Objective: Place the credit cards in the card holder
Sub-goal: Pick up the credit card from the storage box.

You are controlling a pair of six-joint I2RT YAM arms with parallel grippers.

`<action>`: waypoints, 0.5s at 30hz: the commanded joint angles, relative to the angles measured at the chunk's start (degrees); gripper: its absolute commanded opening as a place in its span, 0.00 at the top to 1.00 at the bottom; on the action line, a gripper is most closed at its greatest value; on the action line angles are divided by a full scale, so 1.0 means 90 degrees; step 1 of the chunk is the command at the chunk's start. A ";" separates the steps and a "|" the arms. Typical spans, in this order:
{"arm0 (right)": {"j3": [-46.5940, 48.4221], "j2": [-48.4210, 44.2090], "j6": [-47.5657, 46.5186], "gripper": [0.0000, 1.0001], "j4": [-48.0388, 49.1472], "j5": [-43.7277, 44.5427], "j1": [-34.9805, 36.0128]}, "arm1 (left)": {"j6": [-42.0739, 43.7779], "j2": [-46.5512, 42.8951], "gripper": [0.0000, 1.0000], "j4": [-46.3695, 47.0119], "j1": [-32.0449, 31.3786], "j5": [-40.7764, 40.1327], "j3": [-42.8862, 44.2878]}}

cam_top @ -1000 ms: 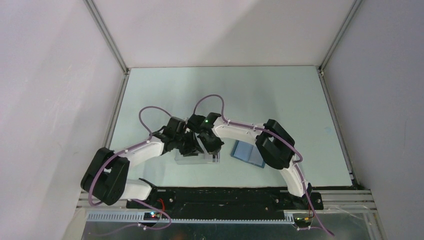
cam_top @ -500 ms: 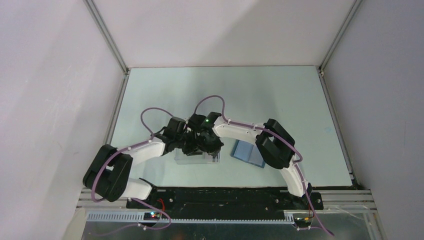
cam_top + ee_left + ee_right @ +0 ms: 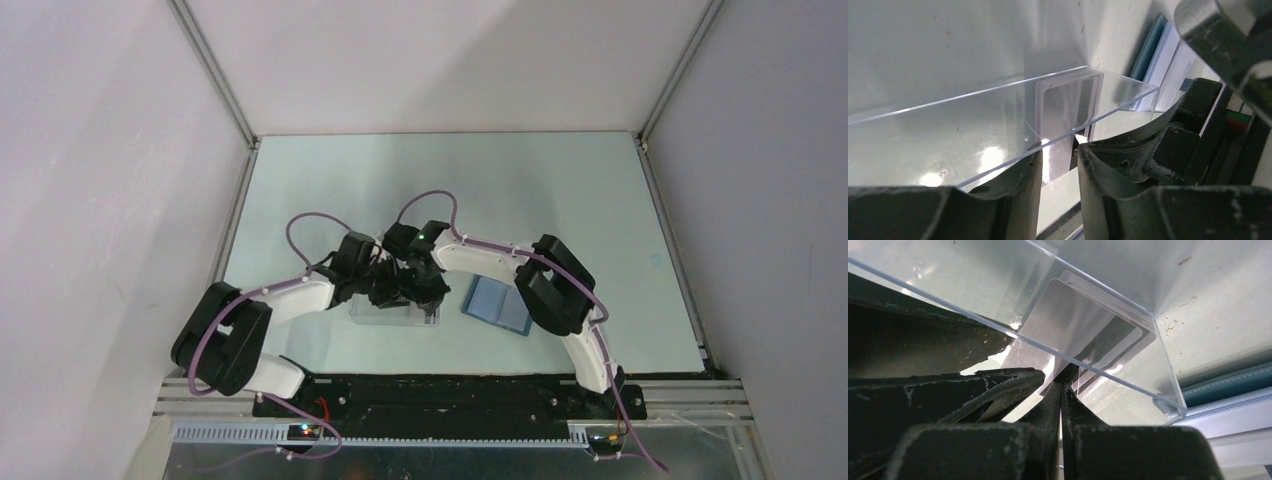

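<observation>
The table (image 3: 560, 190) spreads out beyond both my claws; the clear box (image 3: 388, 318) sits right under them; the card holder (image 3: 495, 303) lies just right of my right claw (image 3: 1062, 382), beside the box; the credit cards (image 3: 1073, 330) are stacked in the box's corner, just ahead of my tips; my right claw is pressed closed at their lower edge, whether pinching one I cannot tell; my left claw (image 3: 1058, 155) stands narrowly apart, a card showing through the gap.

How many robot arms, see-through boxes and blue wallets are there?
Robot arms: 2, the left arm and the right arm
Clear box: 1
Blue card holder: 1
Total: 4
</observation>
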 commanded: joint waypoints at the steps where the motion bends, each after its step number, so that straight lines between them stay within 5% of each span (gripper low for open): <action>1: -0.0223 0.0076 0.0076 1.00 0.0445 -0.0070 0.0017 | 0.0028 0.0213 0.64 -0.0343 -0.0203 -0.0092 0.0111; 7: -0.0333 0.0030 0.0116 1.00 0.0511 -0.0146 -0.0060 | 0.0052 -0.0114 0.57 -0.0688 -0.0302 -0.0644 0.0200; 15: -0.0474 -0.0025 0.0215 1.00 0.0596 -0.0258 -0.0133 | -0.0352 -0.0921 0.61 -0.0778 -0.0310 -0.1068 -0.0104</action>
